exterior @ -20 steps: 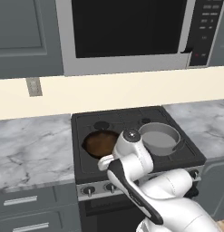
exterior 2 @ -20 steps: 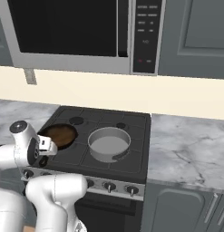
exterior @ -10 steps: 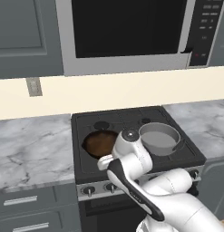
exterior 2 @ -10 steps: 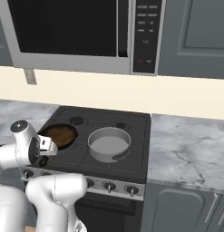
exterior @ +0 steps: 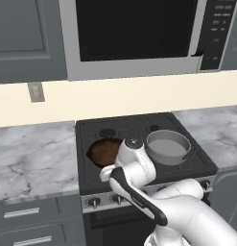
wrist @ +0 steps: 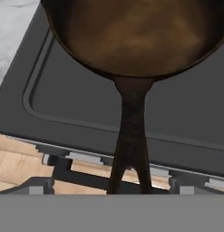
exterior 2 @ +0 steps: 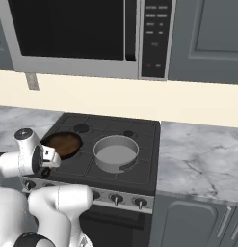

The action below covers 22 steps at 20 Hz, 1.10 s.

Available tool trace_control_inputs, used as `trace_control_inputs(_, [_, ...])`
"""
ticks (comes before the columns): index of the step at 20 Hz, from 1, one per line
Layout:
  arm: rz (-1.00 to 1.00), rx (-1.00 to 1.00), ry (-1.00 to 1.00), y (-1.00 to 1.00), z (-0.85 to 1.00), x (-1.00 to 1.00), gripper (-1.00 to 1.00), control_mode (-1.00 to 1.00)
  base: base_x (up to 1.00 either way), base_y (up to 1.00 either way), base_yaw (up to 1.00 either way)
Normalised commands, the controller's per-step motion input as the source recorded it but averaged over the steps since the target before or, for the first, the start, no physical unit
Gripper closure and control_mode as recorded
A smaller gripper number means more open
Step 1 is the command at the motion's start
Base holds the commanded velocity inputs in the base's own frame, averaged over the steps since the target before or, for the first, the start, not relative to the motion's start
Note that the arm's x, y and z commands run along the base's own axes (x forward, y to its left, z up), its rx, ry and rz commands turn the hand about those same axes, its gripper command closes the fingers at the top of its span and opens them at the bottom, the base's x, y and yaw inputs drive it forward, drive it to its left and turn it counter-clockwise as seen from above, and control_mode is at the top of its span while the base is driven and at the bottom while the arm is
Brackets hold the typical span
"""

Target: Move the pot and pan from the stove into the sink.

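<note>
pincer [wrist: 127, 190]: jaws apart, astride skillet handle [wrist: 130, 136] | skillet [exterior: 104, 151]: stove [exterior: 139, 126] front-left | pot [exterior: 168, 145]: front-right

On the stove [exterior: 139, 125]: pan [exterior: 104, 152] at the front left, pot [exterior: 168, 146] just to its right, the two near but apart. Behind them, two bare burners. Along the stove's front edge, a row of knobs [exterior 2: 115, 198]. Above the stove, a microwave [exterior: 139, 33]. Left and right of the stove, counters [exterior: 33, 153]. Pan handle [wrist: 130, 136] pointing out over the stove's front edge.
</note>
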Motion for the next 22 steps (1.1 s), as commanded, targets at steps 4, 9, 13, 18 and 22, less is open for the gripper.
trace_control_inputs(4, [0.00, 0.07, -0.06, -0.17, -0.51, 0.07, -1.00, -1.00, 0.00, 0.00, 0.00])
trace_control_inputs(9, [-0.01, 0.00, -0.02, -0.11, -0.04, 0.05, -1.00, -1.00, 0.00, 0.00, 0.00])
trace_control_inputs(13, [-0.03, 0.07, -0.01, -0.59, 0.00, 0.28, -1.00, -1.00, 0.00, 0.00, 0.00])
trace_control_inputs(18, [0.00, 0.00, -0.01, -0.06, 0.00, 0.00, -1.00, -1.00, 0.00, 0.00, 0.00])
trace_control_inputs(22, [0.00, 0.00, 0.00, -0.07, -0.52, 0.00, -1.00, -1.00, 0.00, 0.00, 0.00])
